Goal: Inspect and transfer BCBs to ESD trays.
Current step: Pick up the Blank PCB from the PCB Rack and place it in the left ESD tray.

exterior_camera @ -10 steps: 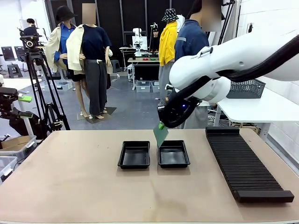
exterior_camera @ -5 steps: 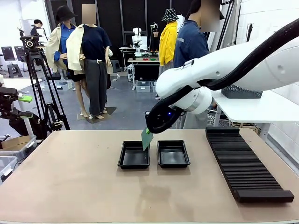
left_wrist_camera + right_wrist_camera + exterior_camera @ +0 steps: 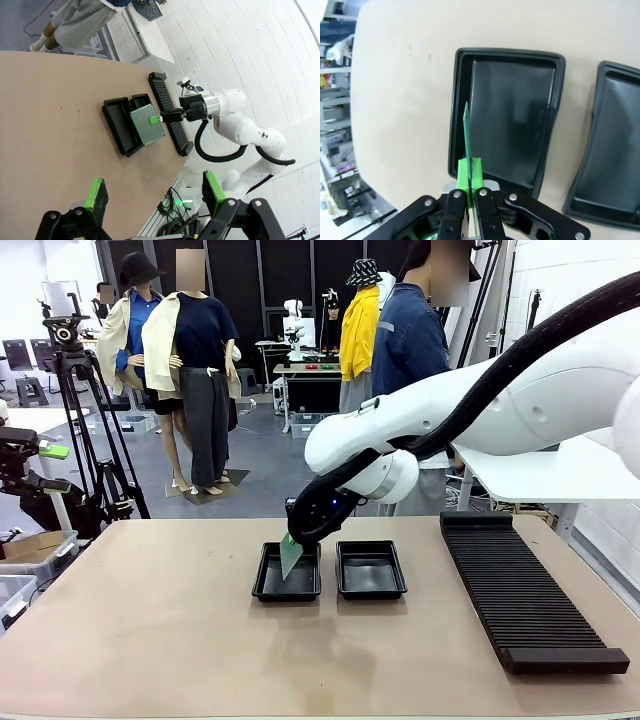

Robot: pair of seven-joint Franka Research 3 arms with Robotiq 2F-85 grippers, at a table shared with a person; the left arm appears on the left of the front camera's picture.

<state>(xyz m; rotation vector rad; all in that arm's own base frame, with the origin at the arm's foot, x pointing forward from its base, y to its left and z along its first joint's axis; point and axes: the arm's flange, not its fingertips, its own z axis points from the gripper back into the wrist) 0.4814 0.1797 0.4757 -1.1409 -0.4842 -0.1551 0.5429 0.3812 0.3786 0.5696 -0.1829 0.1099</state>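
Note:
My right gripper [image 3: 294, 534] is shut on the top edge of a green BCB [image 3: 291, 558], which hangs tilted over the left ESD tray [image 3: 270, 585]. The right ESD tray [image 3: 371, 590] beside it looks empty. In the right wrist view the BCB [image 3: 466, 131] shows edge-on between the green pads of my right gripper [image 3: 469, 172], above the near rim of the left ESD tray [image 3: 510, 53]. My left gripper [image 3: 155, 191] is open high above the table, looking down on the BCB [image 3: 146, 125] and the trays [image 3: 116, 122].
A long black ribbed rack [image 3: 520, 590] lies along the table's right side. A person in a denim jacket [image 3: 405, 340] stands at the far edge behind the trays. A camera tripod [image 3: 85, 420] stands off the table at left. Bare tabletop [image 3: 150, 630] spreads at front left.
My right arm has swung left with the BCB, from over the right tray to over the left tray, and come a little lower. The left gripper stays open.

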